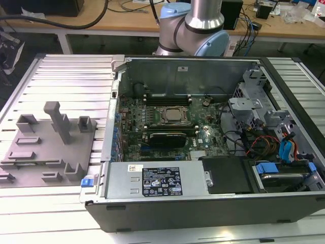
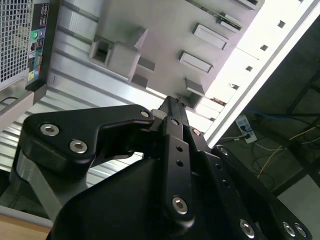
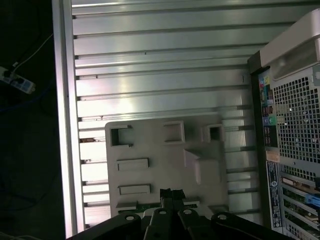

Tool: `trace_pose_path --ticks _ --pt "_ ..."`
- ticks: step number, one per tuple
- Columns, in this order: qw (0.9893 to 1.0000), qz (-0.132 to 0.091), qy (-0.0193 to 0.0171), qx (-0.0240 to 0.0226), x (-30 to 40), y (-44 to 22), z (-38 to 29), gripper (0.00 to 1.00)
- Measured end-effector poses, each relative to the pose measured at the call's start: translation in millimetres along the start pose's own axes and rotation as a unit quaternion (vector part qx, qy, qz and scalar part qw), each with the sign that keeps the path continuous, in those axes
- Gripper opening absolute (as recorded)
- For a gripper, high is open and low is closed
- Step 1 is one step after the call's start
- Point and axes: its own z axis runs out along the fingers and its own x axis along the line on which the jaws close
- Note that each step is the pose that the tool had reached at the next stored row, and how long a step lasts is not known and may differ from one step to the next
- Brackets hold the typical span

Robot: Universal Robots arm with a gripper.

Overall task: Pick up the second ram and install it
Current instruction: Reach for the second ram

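Black tool (image 3: 170, 192) pinched together on second ram (image 3: 144, 204), thin green strip edge-on, over grey holder (image 3: 160, 150).

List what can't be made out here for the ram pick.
- First wrist view: the gripper covers the grey fixture's near edge; a greenish sliver beside it can't be identified.
- Exterior view: the top edge cuts off the arm.
- Exterior view: the memory slots on the motherboard are too small to tell whether sticks are seated.
- Second wrist view: the gripper body hides part of the fixture.
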Motion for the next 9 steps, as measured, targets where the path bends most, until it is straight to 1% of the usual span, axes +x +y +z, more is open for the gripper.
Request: trace_pose_path --ticks 3,9 --pt "1.0000 0.000 0.0000 0.0000 5.0 -0.4 0.0 0.11" --pt "1.0000 0.000 0.0000 0.0000 17.7 -1.4 0.0 0.11"
